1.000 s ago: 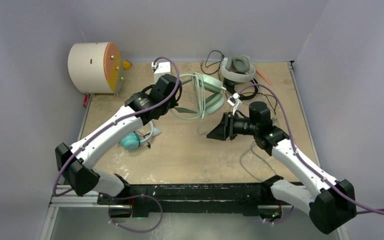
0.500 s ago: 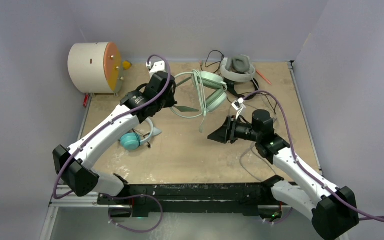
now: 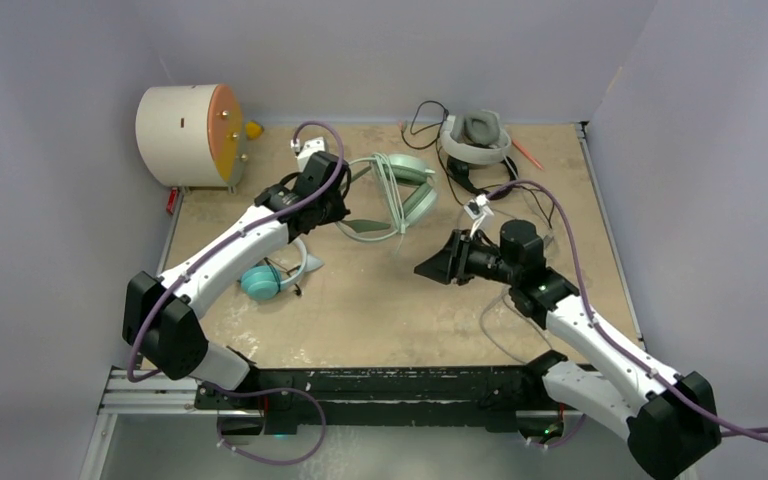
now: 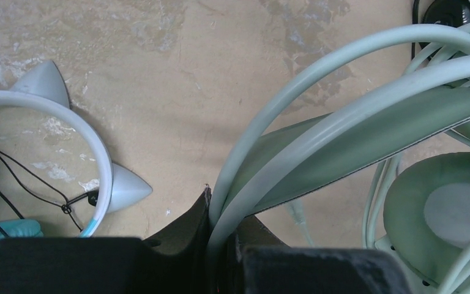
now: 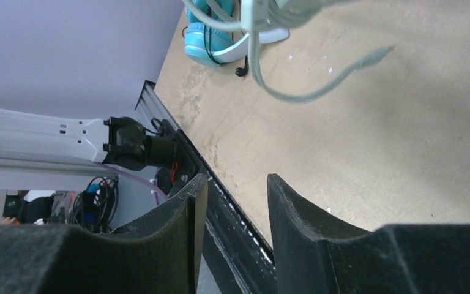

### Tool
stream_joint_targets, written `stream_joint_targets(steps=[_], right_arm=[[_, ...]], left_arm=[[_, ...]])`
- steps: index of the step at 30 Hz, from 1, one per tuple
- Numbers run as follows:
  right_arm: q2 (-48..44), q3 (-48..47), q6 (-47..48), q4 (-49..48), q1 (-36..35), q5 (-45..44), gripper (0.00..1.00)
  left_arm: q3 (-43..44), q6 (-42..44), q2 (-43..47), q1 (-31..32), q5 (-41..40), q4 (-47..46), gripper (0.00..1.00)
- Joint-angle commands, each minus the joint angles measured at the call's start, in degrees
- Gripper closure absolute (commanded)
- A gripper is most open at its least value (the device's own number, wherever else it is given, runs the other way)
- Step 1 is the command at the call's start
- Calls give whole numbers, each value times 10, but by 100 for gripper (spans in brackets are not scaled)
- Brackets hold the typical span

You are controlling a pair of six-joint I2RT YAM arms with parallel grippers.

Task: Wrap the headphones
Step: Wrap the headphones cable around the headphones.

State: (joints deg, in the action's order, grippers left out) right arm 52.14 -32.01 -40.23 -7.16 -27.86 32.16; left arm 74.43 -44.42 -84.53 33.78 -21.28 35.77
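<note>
Even, soft light throughout; the wrist views' near edges look slightly blurred.

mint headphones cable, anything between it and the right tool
Nothing visible does. The open right tool faces the cable hanging from the mint headphones, with only air between.

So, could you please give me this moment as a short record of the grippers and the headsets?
left gripper: shut on the band of the mint-green headphones
right gripper: open, holding nothing
mint-green cable: plug end hanging loose, not wrapped
teal headset: lying free, no gripper on it
white-and-grey headset: lying free at the far side
</note>
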Motion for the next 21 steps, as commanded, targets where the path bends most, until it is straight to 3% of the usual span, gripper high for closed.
stream_joint_targets(steps=[1,6,10,21], right_arm=[[29,-62,26,-10,-26,-38,57],[75,-132,77,18,-50,-91,60],[117,-184,87,41,-54,-90,70],[199,-243,104,94,-68,-115,87]], left_arm=[[-1,-37,11,-6,11,-85,100],[-1,-32,8,-8,13,-84,100],[-3,-30,9,-9,9,-80,100],[-7,-21,13,-12,26,-84,100]])
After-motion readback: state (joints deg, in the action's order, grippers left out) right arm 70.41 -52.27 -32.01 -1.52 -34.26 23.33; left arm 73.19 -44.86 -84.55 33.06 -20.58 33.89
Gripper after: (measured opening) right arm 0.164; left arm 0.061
